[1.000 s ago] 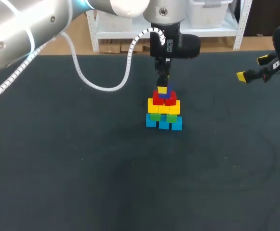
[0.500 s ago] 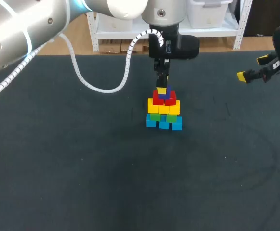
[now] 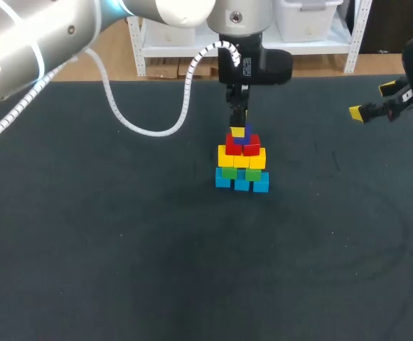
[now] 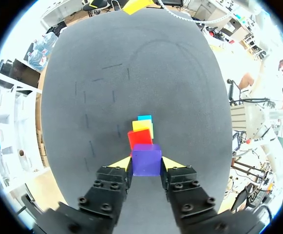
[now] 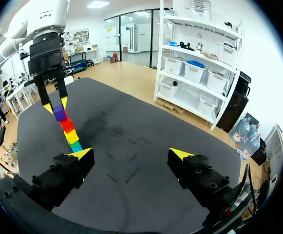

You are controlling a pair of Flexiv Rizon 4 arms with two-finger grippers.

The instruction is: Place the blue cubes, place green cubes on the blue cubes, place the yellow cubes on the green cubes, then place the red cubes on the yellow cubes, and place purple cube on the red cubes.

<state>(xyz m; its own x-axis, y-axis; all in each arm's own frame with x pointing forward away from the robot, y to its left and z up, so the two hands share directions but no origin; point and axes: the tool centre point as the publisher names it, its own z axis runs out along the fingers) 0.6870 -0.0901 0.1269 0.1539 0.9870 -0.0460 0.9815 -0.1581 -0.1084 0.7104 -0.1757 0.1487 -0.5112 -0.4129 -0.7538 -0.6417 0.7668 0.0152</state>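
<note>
We see bright, even light falling from overhead. From the head camera the dark matte desk [image 3: 121, 249] soaks it up, so only a faint, soft shadow lies around the cube stack [image 3: 242, 162], while the left arm [image 3: 28, 50] carries a pale sheen along its silver shell. In the left wrist view the desk reads a lighter grey, the purple cube [image 4: 146, 159] is evenly lit, and the black body of the left pincer [image 4: 146, 165] is dark. Both wrist views bend straight lines toward their rims, where the brightness washes out to white.
</note>
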